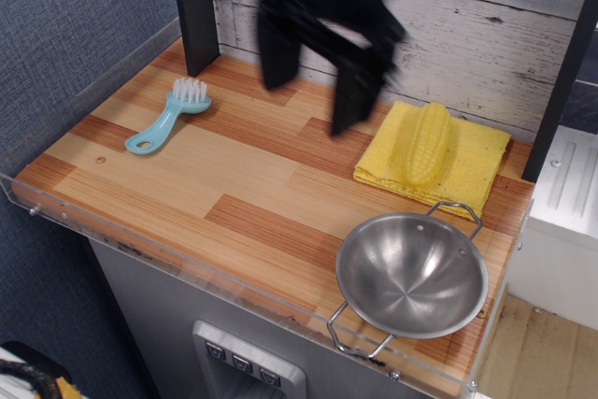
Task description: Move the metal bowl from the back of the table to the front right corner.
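Observation:
The metal bowl (412, 274) sits upright and empty at the front right corner of the wood-plank table (234, 175), its two wire handles showing at the back right and front left. My gripper (313, 91) is blurred by motion, high above the back middle of the table, far from the bowl. Its two dark fingers (273, 58) hang apart with nothing between them.
A yellow corn cob (428, 142) lies on a yellow cloth (472, 161) behind the bowl. A light blue brush (168, 119) lies at the back left. A dark post (194, 7) stands at the back left. A clear acrylic rim (243, 292) runs along the front edge.

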`<action>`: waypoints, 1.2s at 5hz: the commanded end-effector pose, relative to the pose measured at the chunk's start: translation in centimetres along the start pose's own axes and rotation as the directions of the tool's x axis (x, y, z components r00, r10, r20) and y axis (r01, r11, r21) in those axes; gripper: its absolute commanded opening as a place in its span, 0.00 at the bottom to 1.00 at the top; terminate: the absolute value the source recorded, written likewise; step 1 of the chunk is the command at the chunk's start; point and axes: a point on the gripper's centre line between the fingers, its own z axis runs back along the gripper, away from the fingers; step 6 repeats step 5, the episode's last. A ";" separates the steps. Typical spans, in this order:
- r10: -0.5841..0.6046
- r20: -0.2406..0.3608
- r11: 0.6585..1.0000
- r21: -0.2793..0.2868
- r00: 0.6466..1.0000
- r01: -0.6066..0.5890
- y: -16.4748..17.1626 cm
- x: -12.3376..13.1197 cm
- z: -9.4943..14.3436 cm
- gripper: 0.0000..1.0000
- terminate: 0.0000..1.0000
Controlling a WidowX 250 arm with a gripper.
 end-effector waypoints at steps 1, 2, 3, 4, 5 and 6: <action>0.058 0.052 0.996 0.057 0.997 -0.061 2.4 0.5 0.6 1.00 0.00; 0.053 0.042 0.997 0.058 0.998 -0.055 2.7 0.7 0.2 1.00 0.00; 0.060 0.045 0.997 0.052 0.997 -0.063 2.8 0.5 0.0 1.00 0.00; 0.060 0.045 0.997 0.052 0.997 -0.063 2.8 0.5 0.0 1.00 0.00; 0.060 0.045 0.997 0.052 0.997 -0.063 2.8 0.5 0.0 1.00 1.00; 0.060 0.045 0.997 0.052 0.997 -0.063 2.8 0.5 0.0 1.00 1.00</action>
